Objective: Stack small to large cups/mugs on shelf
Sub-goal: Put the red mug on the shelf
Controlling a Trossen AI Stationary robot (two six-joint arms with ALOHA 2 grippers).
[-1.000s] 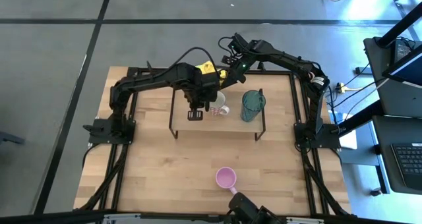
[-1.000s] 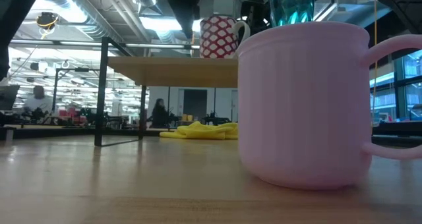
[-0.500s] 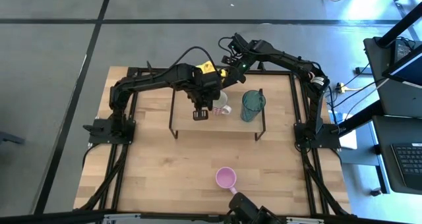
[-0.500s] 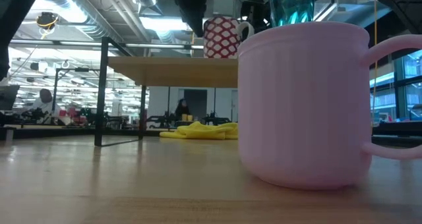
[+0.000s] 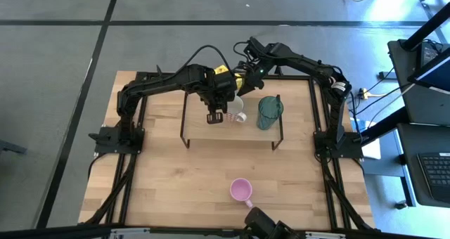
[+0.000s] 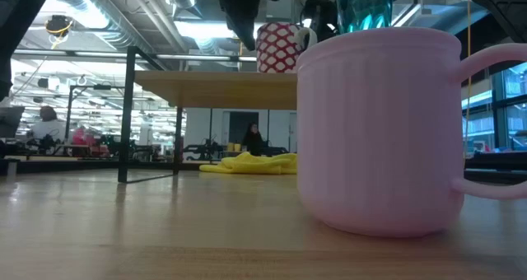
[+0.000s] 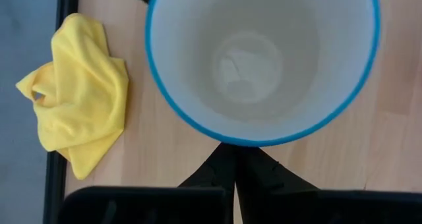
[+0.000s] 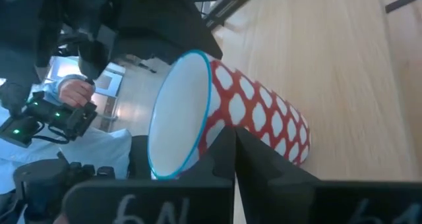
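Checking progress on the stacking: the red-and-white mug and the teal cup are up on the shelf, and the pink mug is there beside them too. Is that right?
Not quite. The pink mug is not on the shelf; it stands on the table near the front edge, as the high view shows. The red-and-white mug and the teal cup are on the shelf, as you said.

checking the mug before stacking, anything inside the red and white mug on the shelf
Nothing shows inside the red-and-white mug: the left wrist view looks straight in at a bare pale bottom. The left gripper is shut beside it; part of the rim is cut off.
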